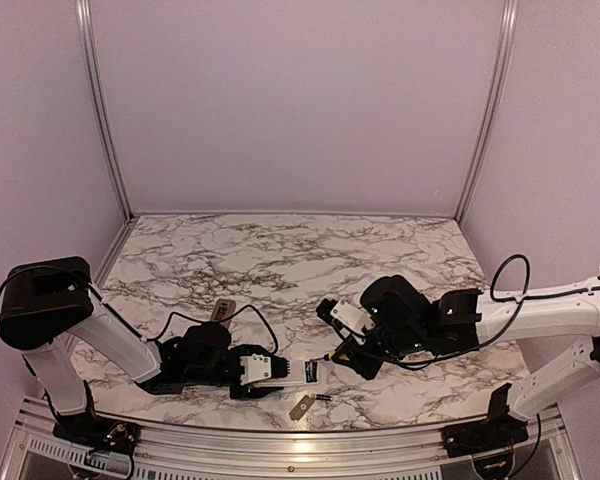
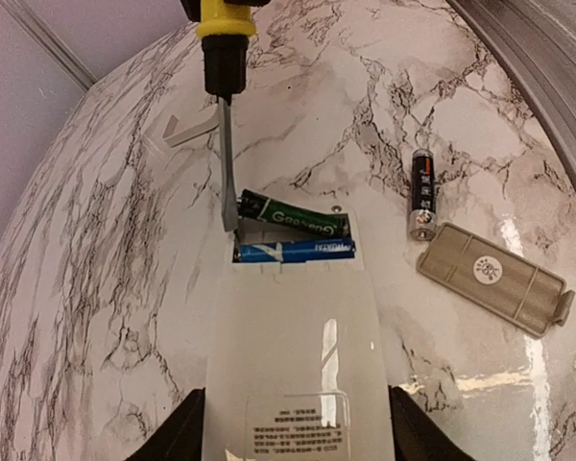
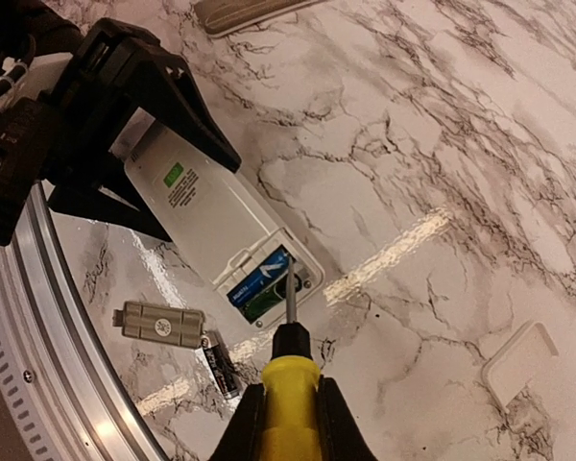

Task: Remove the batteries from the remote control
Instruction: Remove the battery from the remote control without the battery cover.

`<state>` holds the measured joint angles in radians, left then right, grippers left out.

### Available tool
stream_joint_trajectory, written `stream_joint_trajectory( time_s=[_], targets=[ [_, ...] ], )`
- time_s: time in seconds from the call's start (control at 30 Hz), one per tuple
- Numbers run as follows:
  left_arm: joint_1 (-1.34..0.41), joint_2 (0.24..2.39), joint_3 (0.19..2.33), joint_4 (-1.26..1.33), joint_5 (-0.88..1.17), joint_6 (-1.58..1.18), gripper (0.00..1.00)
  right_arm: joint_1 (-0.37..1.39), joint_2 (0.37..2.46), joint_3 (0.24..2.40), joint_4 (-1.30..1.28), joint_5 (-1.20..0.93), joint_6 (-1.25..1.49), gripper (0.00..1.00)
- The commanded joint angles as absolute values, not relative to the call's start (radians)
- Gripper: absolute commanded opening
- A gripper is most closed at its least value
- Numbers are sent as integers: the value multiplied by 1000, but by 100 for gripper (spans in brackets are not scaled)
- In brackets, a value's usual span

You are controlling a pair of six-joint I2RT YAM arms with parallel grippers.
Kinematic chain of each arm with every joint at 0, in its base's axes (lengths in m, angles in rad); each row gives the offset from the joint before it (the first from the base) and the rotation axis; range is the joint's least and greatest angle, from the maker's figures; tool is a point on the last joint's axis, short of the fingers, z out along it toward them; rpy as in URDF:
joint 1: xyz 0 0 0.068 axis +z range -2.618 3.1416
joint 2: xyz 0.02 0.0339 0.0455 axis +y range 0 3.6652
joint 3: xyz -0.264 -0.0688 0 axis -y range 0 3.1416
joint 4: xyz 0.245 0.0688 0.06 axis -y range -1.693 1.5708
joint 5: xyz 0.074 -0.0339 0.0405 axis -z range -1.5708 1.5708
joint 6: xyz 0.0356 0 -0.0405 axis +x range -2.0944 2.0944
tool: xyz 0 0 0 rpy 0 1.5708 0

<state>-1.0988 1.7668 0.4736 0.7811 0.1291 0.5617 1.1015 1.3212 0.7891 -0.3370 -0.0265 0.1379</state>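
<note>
The white remote control point(image 2: 293, 355) lies back-up on the marble, and my left gripper point(image 2: 293, 423) is shut on its sides. Its open bay holds a blue battery point(image 2: 293, 251) lying flat and a dark green-labelled battery point(image 2: 293, 219) lifted at one end. My right gripper point(image 3: 290, 403) is shut on a yellow-handled screwdriver point(image 3: 290, 379). The screwdriver blade point(image 2: 228, 182) touches the raised battery's end. A third, dark battery point(image 2: 421, 194) lies loose on the table beside the remote. In the top view the left gripper point(image 1: 265, 372) and right gripper point(image 1: 355, 352) face each other across the remote point(image 1: 295, 372).
The flat grey cover plate point(image 2: 492, 277) lies next to the loose battery, near the table's metal front rail point(image 3: 38, 317). A small white plastic piece point(image 3: 520, 363) lies past the screwdriver. A second grey remote point(image 1: 223, 310) rests behind the left arm.
</note>
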Motion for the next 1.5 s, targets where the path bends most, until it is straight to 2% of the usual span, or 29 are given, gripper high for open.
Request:
stream_joint_trajectory(
  time_s=[0.0,0.8,1.47],
  targets=[
    [-1095,1761,472,858,71,547,0,1110,1302,791,-383,-31,161,0],
    [-1093,1758,462,891,38,530,0,1113,1247,775,-388,-5,212,0],
    [-1091,1752,456,909,29,516,0,1114,1135,766,-394,173,274,0]
  ],
)
